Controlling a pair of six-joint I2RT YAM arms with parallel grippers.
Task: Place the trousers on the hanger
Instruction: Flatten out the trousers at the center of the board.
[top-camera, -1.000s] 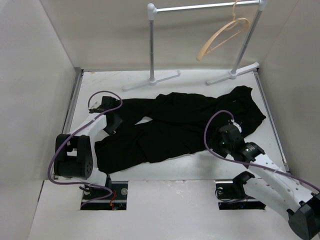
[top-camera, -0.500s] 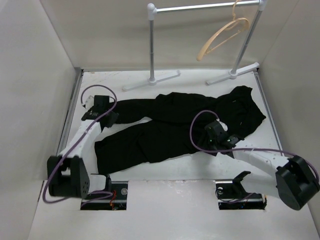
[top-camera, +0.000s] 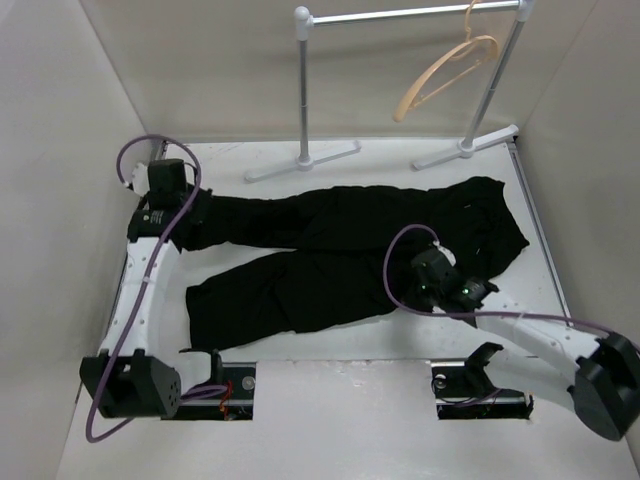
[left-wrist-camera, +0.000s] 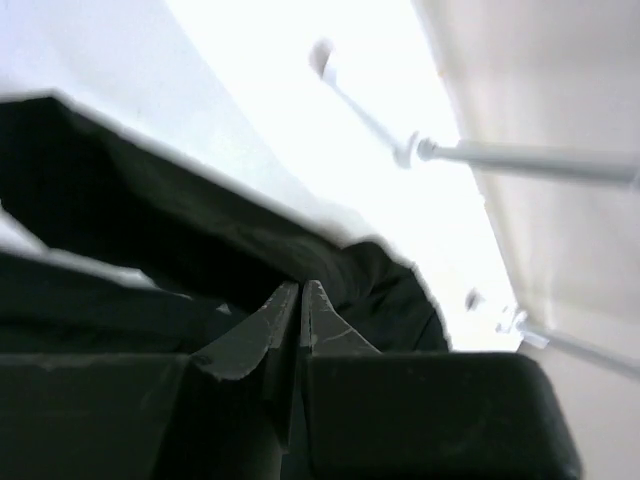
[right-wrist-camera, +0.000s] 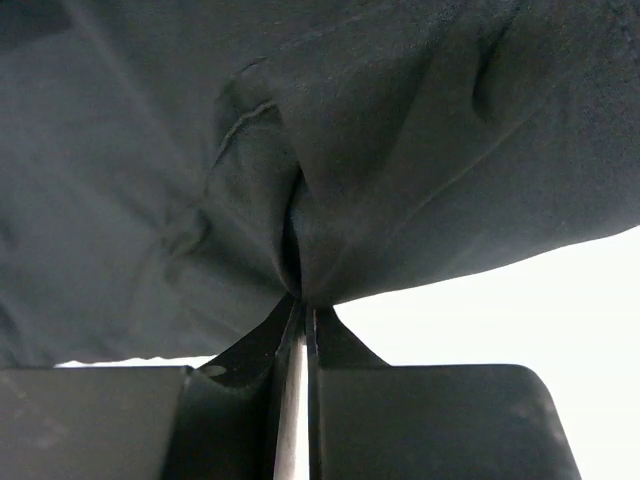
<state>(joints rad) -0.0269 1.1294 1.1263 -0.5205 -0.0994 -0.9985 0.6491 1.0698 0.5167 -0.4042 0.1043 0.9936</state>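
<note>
- One pair of trousers (top-camera: 340, 250) lay flat on the table (top-camera: 330, 340), with its two legs running left and the waist to the right.
- One hanger (top-camera: 445, 70) hung tilted by its hook near the right end of the single rail (top-camera: 400, 14), well apart from the trousers.
- The rail stood on two posts, each with one white foot.
- The left gripper (top-camera: 188, 212) sat at the end of the far leg, near the table's left edge. Its two fingers (left-wrist-camera: 255, 340) were closed to a thin slit, with black cloth at the tips.
- The right gripper (top-camera: 420, 270) sat on the near leg, below the waist. Its two fingers (right-wrist-camera: 245, 350) were pressed together, pinching one fold of cloth.
</note>
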